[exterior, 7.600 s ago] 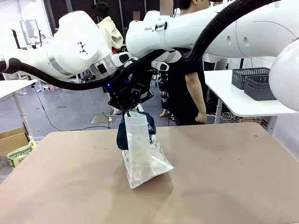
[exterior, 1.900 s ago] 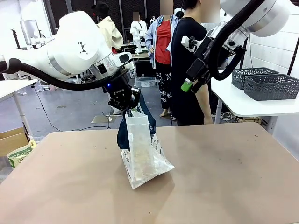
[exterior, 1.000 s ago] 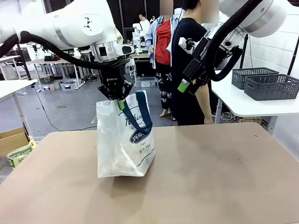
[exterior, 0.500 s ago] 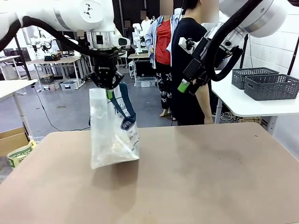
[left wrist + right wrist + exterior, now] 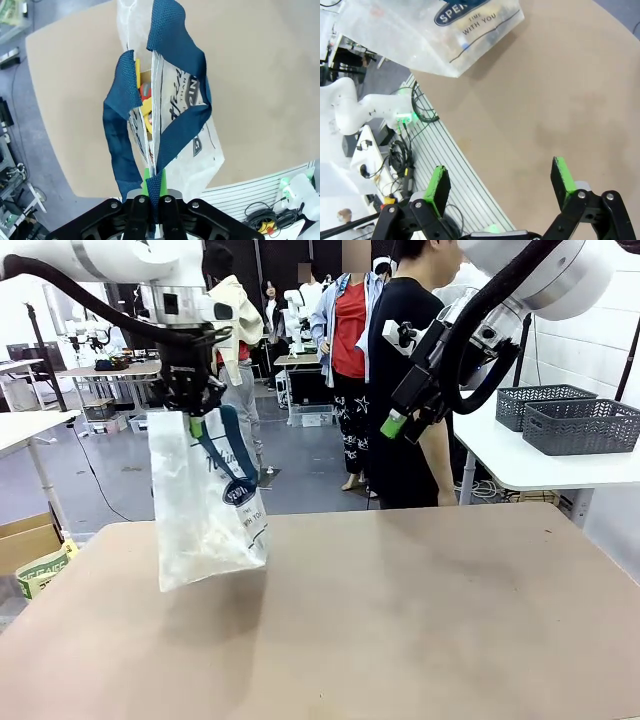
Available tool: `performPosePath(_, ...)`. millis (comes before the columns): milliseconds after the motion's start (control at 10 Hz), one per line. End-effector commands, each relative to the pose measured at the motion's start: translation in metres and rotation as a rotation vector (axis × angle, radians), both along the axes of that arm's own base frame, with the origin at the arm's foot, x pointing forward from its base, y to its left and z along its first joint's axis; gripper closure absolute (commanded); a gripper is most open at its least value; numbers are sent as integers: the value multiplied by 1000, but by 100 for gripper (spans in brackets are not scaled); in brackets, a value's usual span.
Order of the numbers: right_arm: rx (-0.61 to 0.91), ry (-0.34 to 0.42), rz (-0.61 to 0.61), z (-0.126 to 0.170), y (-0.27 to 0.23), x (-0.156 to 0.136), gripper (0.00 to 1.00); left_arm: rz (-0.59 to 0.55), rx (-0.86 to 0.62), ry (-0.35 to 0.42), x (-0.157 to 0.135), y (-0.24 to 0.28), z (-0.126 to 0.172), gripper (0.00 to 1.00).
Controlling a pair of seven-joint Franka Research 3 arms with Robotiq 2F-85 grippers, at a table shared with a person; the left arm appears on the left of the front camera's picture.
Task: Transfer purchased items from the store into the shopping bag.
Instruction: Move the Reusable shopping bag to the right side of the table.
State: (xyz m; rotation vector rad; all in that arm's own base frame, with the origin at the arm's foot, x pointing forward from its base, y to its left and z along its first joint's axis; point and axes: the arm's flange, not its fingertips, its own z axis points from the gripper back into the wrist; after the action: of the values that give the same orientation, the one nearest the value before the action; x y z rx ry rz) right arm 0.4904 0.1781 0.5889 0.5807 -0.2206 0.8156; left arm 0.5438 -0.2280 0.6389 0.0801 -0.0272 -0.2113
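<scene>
We see the left gripper clamped on a navy strap, holding the translucent white bag above the table's left side; yellow goods inside. Right gripper gapes, holding nothing.

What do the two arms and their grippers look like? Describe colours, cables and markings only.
Both arms are glossy white with rounded shells, each trailed by a black corrugated cable hose. The left arm ends in a black left gripper with green pads. The right arm carries a black wrist block and a black right gripper whose two fingers bear bright green pads.
</scene>
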Motion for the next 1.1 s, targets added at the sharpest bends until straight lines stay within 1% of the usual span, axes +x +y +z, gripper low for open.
performPosePath(0,-5,13,-9,0,2,-1,0,3,-1,-26,-12,24,10,100)
performPosePath(300,-5,13,-9,0,2,-1,0,11,-8,-54,-19,52,10,100)
performPosePath(400,-5,13,-9,0,2,-1,0,-7,-37,-69,-21,50,6,100)
performPosePath(500,-5,13,-9,0,2,-1,0,31,11,-17,-8,44,10,100)
performPosePath(800,-5,13,-9,0,2,-1,0,31,11,-17,-8,44,10,100)
performPosePath(900,-5,13,-9,0,2,-1,0,22,11,-6,-7,45,-1,100)
performPosePath(1000,-5,13,-9,0,2,-1,0,0,20,-16,-8,44,-15,100)
